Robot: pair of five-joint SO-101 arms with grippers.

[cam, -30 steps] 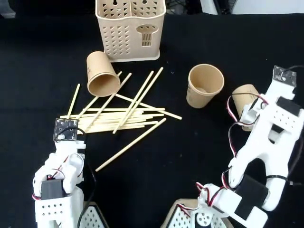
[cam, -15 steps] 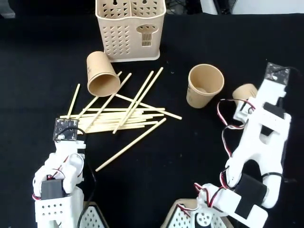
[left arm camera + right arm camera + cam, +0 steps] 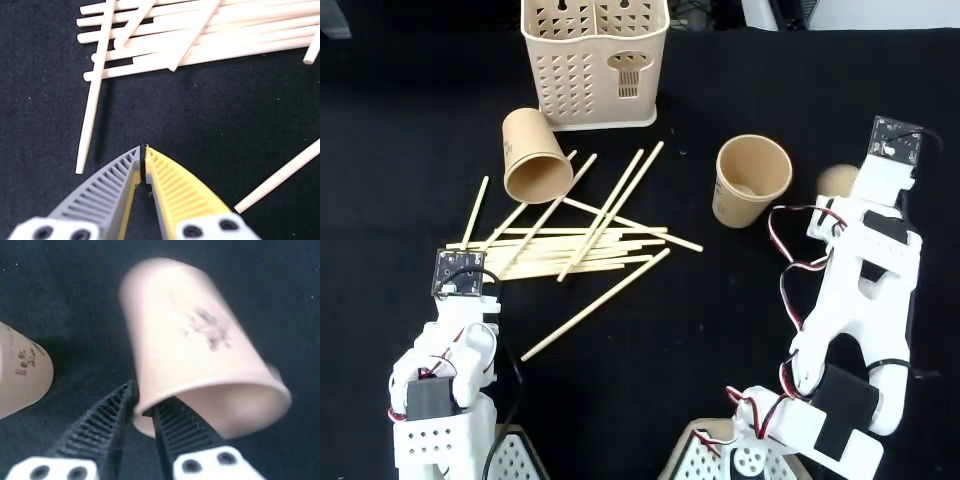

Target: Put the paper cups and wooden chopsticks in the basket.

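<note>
While R end effector (image 3: 144, 399) pinches rim of the tipped cup (image 3: 200, 340), mouth toward it, you've got the basket (image 3: 595, 70) well off beyond the upright cup (image 3: 750, 180); L end effector (image 3: 145, 150) closed, empty.

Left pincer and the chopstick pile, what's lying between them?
Bare black tabletop separates the shut left pincer from the chopstick pile, seen in the left wrist view.

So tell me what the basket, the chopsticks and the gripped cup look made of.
The basket: likely moulded plastic, cream, matte, with uniform punched holes. The chopsticks: bare pale wood, apparently unvarnished. The cup in the right gripper: thin-walled tan paper, matte.
</note>
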